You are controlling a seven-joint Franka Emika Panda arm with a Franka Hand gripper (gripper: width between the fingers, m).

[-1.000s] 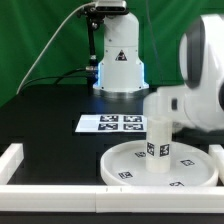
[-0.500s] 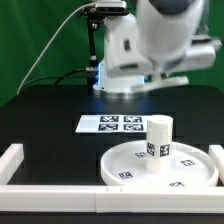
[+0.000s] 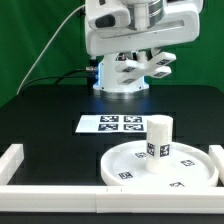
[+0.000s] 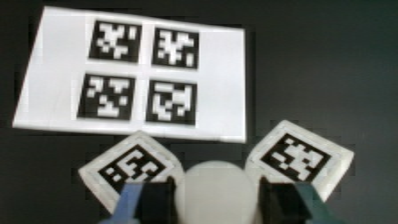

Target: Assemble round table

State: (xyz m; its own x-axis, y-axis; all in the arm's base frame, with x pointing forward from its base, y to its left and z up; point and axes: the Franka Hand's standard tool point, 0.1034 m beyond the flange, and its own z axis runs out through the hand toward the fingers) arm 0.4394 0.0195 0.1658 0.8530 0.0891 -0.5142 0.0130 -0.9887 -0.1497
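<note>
The large round disc [image 3: 128, 165] lies flat at the front on the exterior view's right. The short thick cylinder leg [image 3: 158, 143] stands upright on its middle. My gripper [image 3: 148, 68] is high above the table's back, far from the disc. It is shut on the small cross-shaped foot [image 3: 166, 62]. In the wrist view the foot [image 4: 299, 155] shows two tagged arms spread to either side. Its white rounded middle sits between my two fingers [image 4: 143, 203]. My gripper [image 4: 217, 200] hangs over the marker board.
The marker board [image 3: 113, 124] lies flat mid-table behind the disc and also shows in the wrist view's upper left. A white border rail [image 3: 12, 160] runs along the exterior view's left and front edges. The robot base [image 3: 118, 80] stands at the back.
The arm has risen from beside the leg at the exterior view's right and swung back towards the base, carrying the foot. The disc and leg have not moved.
</note>
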